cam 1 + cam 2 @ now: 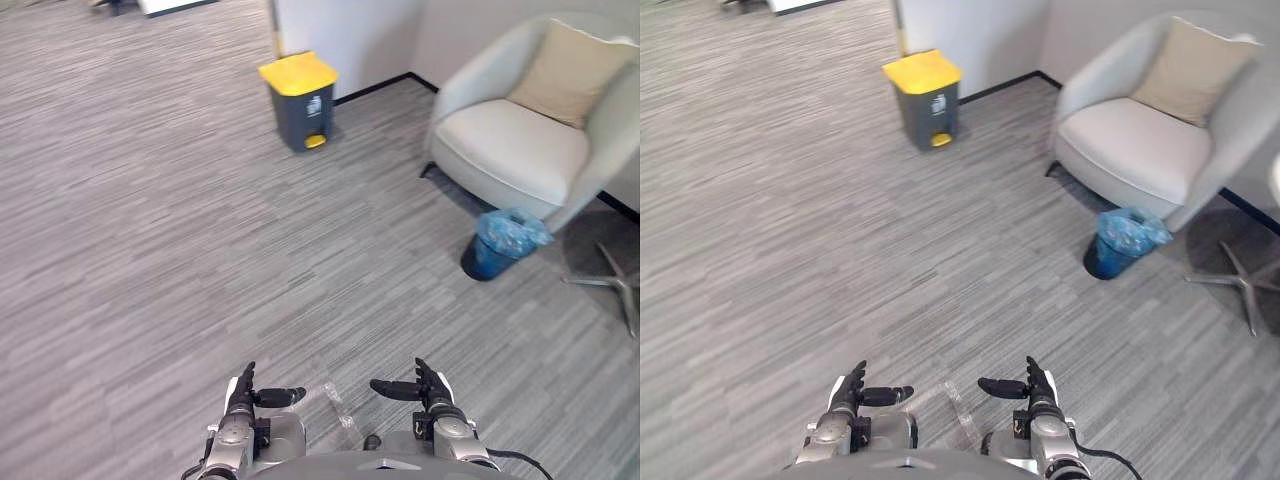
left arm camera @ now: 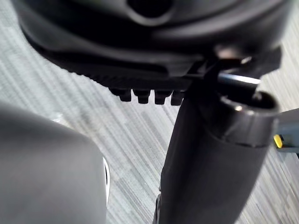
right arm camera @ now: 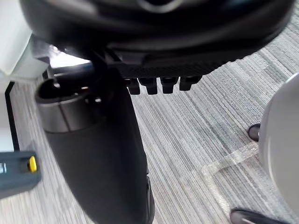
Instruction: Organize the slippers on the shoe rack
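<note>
Step in hand: a search, by my reading, with nothing being handled and both arms waiting.
Slippers and shoe rack: where they are I cannot tell from this stance; the grey floor (image 1: 150, 250) ahead carries other things.
What lies ahead: a yellow-lidded bin (image 1: 300, 100) far and centre by the wall, a pale armchair (image 1: 510, 150) far right with a beige cushion (image 1: 575, 70) on it, and a blue-bagged basket (image 1: 500, 243) on the floor just in front of the armchair.
Near floor: a strip of clear tape (image 1: 335, 400) lies between the two hands.
Left robot hand (image 1: 241, 398): low at the near edge, left of centre, fingers straight and pointing away, thumb stuck out toward the right. It is open and holding nothing.
Right robot hand (image 1: 430, 392): a mirror of it at near right, fingers straight, thumb pointing left, empty as well.
Arm pose: both forearms tucked in close to the body, hands level with each other and well apart, palms facing inward.
Doing it well: I'd turn head and body to sweep the room until the rack and slippers come into sight, and only then walk.
Care: keep the arms tucked while turning, and steer wide of the armchair and basket on the right.
Next call: settle which hand reaches only once a slipper is in plain sight.
</note>
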Motion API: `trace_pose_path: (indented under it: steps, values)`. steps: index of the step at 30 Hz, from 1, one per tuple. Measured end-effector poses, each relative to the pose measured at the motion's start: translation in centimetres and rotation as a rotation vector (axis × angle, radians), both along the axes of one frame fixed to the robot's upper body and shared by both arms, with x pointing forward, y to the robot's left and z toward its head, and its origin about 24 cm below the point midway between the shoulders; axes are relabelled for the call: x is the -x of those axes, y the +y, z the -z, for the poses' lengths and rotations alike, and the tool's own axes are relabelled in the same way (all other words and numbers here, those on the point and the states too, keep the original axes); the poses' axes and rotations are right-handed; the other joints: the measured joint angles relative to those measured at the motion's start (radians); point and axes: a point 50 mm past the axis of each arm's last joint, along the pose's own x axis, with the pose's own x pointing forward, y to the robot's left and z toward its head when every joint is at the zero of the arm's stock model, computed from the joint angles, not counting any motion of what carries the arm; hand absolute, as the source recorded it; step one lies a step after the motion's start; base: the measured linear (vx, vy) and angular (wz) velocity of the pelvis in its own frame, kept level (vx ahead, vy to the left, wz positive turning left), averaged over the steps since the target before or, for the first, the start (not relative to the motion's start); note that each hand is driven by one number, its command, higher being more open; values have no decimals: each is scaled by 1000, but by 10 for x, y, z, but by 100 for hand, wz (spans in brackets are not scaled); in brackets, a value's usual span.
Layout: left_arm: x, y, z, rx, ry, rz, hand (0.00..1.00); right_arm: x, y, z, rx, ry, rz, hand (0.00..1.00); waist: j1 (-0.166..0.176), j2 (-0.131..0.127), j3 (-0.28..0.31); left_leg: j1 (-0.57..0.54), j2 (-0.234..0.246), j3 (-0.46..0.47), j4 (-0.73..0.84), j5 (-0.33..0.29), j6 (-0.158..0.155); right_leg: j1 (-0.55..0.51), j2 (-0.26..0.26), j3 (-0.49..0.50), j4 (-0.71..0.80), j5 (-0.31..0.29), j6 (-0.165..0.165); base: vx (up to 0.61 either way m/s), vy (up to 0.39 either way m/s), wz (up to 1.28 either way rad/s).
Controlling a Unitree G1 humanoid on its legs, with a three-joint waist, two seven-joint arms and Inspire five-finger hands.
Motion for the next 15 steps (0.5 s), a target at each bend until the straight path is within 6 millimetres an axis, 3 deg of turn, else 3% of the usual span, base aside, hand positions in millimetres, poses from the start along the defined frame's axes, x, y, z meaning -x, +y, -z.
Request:
trace_pose_path:
  steps: [5,7,8,9,10,11,12,13,14,15]
  values:
    - [3,3,1,-6,14,1,100,1,6,1,-16,6,-3,100,13,-16,-3,81,-22,185,-49,-21,55,-56,-53,103,67,7,65,47,235,-108]
    - [4,2,2,-5,23,-1,100,-2,6,0,-15,0,-8,100,14,-6,3,124,-20,260,-89,-14,67,-88,-88,4,103,21,82,-13,130,-121]
    - [5,2,3,-6,26,-2,100,-4,9,0,-12,2,-31,100,14,-2,4,149,-18,331,-125,-6,79,-106,-150,-208,115,10,50,-29,30,-99]
    - [6,2,3,-6,28,0,100,-5,9,-1,-11,0,-37,100,13,0,4,152,-16,341,-127,-6,79,-107,-164,-246,122,7,39,-23,24,-105]
    - [7,1,4,-4,35,8,100,-7,10,-1,-6,-3,-50,100,3,2,2,160,-1,373,-135,-6,79,-95,-222,-403,139,7,17,3,-17,-67]
    - [7,1,4,-5,35,9,100,-6,11,0,-4,7,-59,100,5,6,3,167,12,394,-140,-6,78,-84,-248,-488,144,12,6,61,-50,-76]
    - [6,2,3,-7,33,9,100,-5,12,1,-3,15,-66,100,11,4,2,176,21,410,-140,-6,71,-74,-257,-537,138,25,6,92,-118,-71]
    - [5,3,3,-12,35,19,100,-7,9,1,14,12,-75,100,12,3,1,179,39,421,-148,0,50,-73,-221,-552,95,49,29,113,-172,-46]
    - [5,1,4,-6,37,22,100,-6,7,1,19,11,-74,100,11,6,1,180,44,422,-155,4,45,-71,-210,-551,81,52,28,109,-207,-36]
    - [6,-2,4,9,39,28,100,-4,0,2,40,25,-74,100,14,16,-2,187,71,427,-174,20,27,-50,-159,-543,16,75,23,91,-166,-21]
